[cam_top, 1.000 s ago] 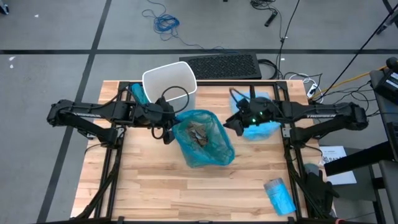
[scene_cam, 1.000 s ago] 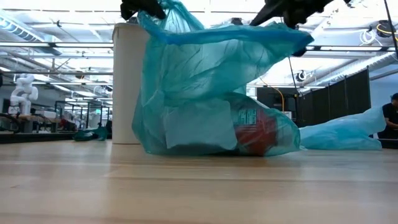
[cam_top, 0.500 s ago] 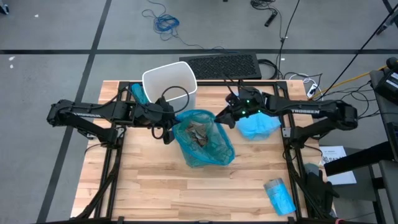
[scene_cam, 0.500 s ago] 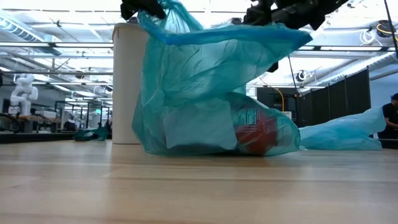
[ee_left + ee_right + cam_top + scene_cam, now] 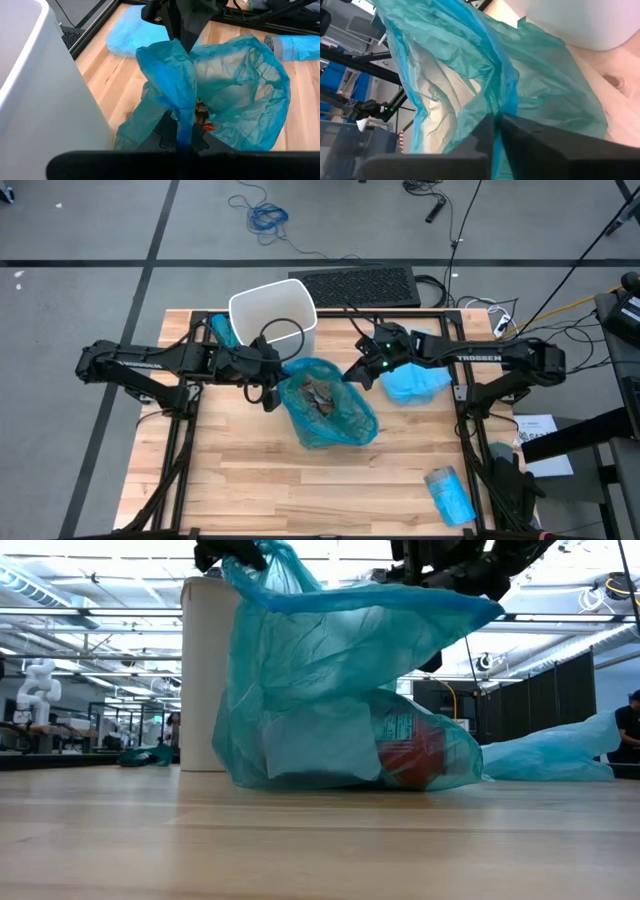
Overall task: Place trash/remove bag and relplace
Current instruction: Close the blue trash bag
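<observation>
My table was pale wooden planks. A teal bag of trash sat near its middle. Just behind the bag on my left stood a white bin. A flat blue bag lay to the bag's right, and a blue roll lay at the front right corner.

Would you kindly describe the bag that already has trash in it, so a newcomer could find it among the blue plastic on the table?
Start at the white bin on the far part of the wooden table. Just in front of it sits the full teal bag, its rim pinched between the left hand and right hand. Unlike the flat bag and the roll, it bulges with trash.
</observation>
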`<state>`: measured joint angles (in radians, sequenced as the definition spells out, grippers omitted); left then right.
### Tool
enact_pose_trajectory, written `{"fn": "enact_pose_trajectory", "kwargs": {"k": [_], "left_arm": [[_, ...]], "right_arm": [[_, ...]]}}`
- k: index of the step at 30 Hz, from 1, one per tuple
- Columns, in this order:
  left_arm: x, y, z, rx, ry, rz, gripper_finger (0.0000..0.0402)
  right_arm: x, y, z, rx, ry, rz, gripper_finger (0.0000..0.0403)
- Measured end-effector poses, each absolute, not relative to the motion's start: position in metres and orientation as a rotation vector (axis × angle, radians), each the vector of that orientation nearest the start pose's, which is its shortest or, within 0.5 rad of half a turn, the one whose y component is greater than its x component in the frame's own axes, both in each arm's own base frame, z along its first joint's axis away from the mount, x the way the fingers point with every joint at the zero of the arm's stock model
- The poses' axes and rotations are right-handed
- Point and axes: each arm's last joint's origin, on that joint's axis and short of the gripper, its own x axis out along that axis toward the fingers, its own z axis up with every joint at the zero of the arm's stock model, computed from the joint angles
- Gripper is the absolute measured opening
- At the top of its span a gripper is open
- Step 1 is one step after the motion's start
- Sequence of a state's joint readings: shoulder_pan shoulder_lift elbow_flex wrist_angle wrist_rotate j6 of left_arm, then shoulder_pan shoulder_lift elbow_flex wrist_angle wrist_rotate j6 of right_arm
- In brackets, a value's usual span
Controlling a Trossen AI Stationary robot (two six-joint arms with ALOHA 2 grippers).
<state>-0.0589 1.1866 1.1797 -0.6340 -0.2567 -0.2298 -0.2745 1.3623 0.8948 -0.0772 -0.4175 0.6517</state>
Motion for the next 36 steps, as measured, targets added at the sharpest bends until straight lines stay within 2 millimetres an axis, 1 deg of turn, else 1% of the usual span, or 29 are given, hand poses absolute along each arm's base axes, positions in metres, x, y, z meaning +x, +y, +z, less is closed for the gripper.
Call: {"fn": "enact_pose_trajectory", "kwargs": {"k": [1,5,11,16,20,24,30,32,36], "left_arm": [[0.243,-0.007,0.349,-0.121,0.606,0.262,0.0],[0.243,-0.007,0.354,-0.149,0.589,0.265,0.0],[0.242,-0.006,0.374,-0.225,0.524,0.298,0.0005],[0.238,-0.007,0.389,-0.285,0.474,0.309,0.0036],[0.233,-0.006,0.398,-0.298,0.481,0.314,0.0066],[0.229,-0.007,0.397,-0.365,0.534,0.321,0.0098],[0.215,-0.009,0.39,-0.559,0.624,0.389,0.0134],[0.213,-0.013,0.391,-0.578,0.608,0.414,0.0138],[0.205,-0.023,0.397,-0.578,0.515,0.494,0.0139]], "right_arm": [[0.283,-0.068,0.257,0.816,0.54,-0.038,0.0013],[0.281,-0.068,0.261,0.816,0.521,-0.05,0.0002],[0.28,-0.068,0.262,0.819,0.52,-0.051,0.0],[0.28,-0.068,0.262,0.816,0.519,-0.05,0.0],[0.28,-0.068,0.262,0.81,0.519,-0.048,0.0],[0.28,-0.068,0.262,0.807,0.52,-0.048,0.0],[0.28,-0.07,0.262,0.8,0.514,-0.056,0.0],[0.279,-0.072,0.262,0.799,0.512,-0.06,0.0],[0.279,-0.074,0.262,0.792,0.509,-0.066,0.0]]}}
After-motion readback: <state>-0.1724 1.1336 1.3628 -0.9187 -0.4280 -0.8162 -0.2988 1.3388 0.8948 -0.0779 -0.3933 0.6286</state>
